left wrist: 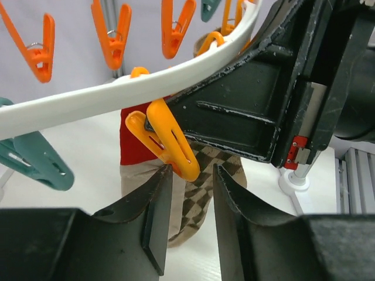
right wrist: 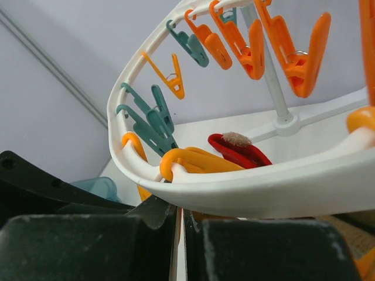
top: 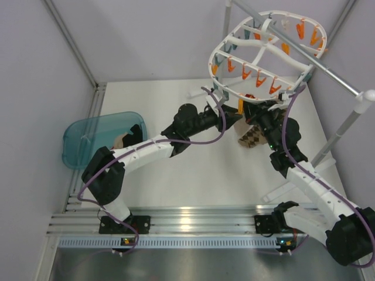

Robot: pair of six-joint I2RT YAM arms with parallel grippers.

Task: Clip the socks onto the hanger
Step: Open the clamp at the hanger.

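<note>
The white oval hanger (top: 265, 55) hangs at the back right, its rim (left wrist: 117, 93) lined with orange and teal pegs. Both grippers meet under its near rim. My left gripper (left wrist: 190, 175) is open, and the tip of an orange peg (left wrist: 169, 145) on the rim touches its left fingertip. Behind that peg one of the socks (left wrist: 137, 140) hangs upright, red end up; its red cuff (right wrist: 237, 149) shows past the rim. My right gripper (right wrist: 180, 213) is shut just under the rim, beside another orange peg (right wrist: 196, 161). I see nothing held in it.
A brown-and-cream argyle sock (top: 251, 139) hangs from the hanger above the white table, also seen as checks (left wrist: 202, 187) behind my left fingers. A teal basket (top: 102, 137) holding fabric sits at the left edge. The grey rail stand (top: 345, 126) rises on the right.
</note>
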